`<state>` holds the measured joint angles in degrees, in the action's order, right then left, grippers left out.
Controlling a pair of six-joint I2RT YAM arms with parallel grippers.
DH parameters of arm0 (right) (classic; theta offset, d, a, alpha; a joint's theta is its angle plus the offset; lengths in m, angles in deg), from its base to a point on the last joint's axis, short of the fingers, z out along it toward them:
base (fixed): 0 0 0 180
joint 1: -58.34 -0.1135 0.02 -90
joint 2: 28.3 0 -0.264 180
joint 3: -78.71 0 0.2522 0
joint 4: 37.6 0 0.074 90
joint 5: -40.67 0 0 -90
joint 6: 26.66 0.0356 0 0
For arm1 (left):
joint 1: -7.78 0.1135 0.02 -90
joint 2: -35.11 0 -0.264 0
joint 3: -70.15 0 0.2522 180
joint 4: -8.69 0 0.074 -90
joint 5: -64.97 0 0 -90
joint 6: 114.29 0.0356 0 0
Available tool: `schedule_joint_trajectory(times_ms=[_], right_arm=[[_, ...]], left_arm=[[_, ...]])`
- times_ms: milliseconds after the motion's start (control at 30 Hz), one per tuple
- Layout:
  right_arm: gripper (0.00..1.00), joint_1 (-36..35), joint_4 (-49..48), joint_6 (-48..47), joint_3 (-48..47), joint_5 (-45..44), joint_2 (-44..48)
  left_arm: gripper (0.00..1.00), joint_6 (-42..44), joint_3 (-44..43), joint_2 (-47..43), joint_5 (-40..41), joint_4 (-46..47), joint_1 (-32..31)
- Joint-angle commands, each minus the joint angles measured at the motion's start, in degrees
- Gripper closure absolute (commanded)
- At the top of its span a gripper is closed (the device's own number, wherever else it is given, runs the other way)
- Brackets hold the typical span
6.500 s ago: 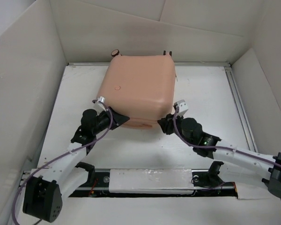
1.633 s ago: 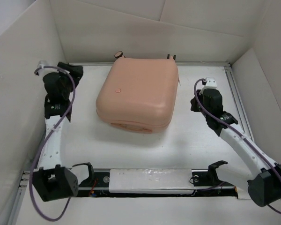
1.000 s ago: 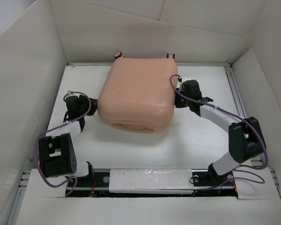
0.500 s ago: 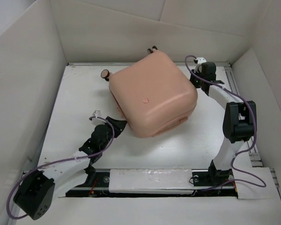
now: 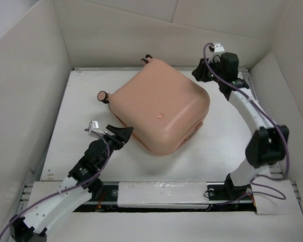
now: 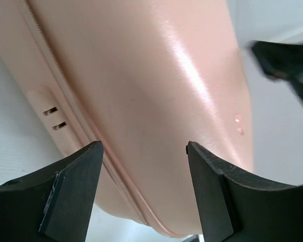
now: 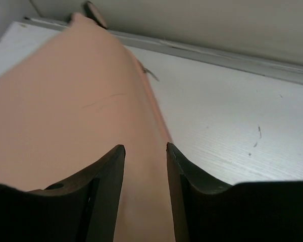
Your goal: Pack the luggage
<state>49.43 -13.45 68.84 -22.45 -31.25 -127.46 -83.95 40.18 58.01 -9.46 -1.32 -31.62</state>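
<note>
Luggage (image 5: 159, 113) lies closed and askew on the table (image 5: 227, 146), my left gripper (image 6: 141, 151) spread wide at its near-left corner, my right gripper (image 7: 145, 147) parted at its far-right corner, both holding nothing, so I judge I'm turning it, and next come matched corner pushes.

The left arm (image 5: 70, 189) runs from the lower left corner of the top view up and to the right, low and stretched out, its white links ending in a black wrist. The left gripper (image 5: 122, 134) sits left of centre and points right and slightly up. In the wrist view its black fingers (image 6: 70, 191) stand wide apart.

The right arm (image 5: 245, 108) rises from the lower right, bends at a black elbow near the right edge and reaches to the upper right. There the right gripper (image 5: 198, 73) points left and down, its fingers (image 7: 108, 176) parted by a narrower gap.
</note>
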Motion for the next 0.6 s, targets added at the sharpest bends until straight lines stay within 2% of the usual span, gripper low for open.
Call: schedule_joint_trajectory(times_ms=[0,67,100,133,200,233,300,367,400,433,533,567], right_arm=[[0.55,-2.0,-1.5,2.1,8.1,-1.9,14.0],[0.55,-3.5,-3.1,2.1,15.5,-5.1,25.3],[0.57,-4.4,-4.2,2.1,23.3,-5.2,29.4],[0.66,-5.6,-4.2,2.1,26.9,-5.2,37.5],[0.75,-9.6,-4.2,2.7,36.8,-7.3,45.6],[0.86,-10.9,-4.2,3.2,39.6,-7.3,49.5],[0.92,-14.7,-1.2,4.9,43.7,-7.3,59.0],[0.97,-17.4,3.5,5.8,48.0,-9.1,65.6],[0.98,-20.0,5.3,7.0,49.0,-10.3,67.4],[0.98,-21.2,6.9,7.5,50.7,-13.7,69.2],[0.97,-24.8,10.5,10.7,53.5,-18.4,75.1],[0.93,-25.5,9.7,10.7,55.6,-17.0,75.9]], left_arm=[[0.37,-0.4,1.8,2.4,2.7,0.0,0.2],[0.37,-1.8,1.8,4.0,3.8,0.7,0.7],[0.37,-1.8,1.8,4.7,4.3,0.7,0.7],[0.37,-2.5,1.8,4.7,4.3,0.7,1.6],[0.37,-2.5,1.8,4.7,3.7,1.3,2.4],[0.41,-2.5,1.8,4.7,3.2,1.3,3.1],[0.41,-3.1,3.0,5.8,-1.7,3.4,4.5],[0.45,-3.1,5.9,9.5,-7.3,6.1,10.7],[0.47,-3.1,6.8,10.6,-14.4,9.5,13.9],[0.47,-2.6,7.8,11.3,-17.9,11.1,21.0],[0.48,-2.6,12.1,10.8,-29.9,18.5,30.8],[0.47,-2.0,12.8,10.8,-32.3,20.0,35.8]])
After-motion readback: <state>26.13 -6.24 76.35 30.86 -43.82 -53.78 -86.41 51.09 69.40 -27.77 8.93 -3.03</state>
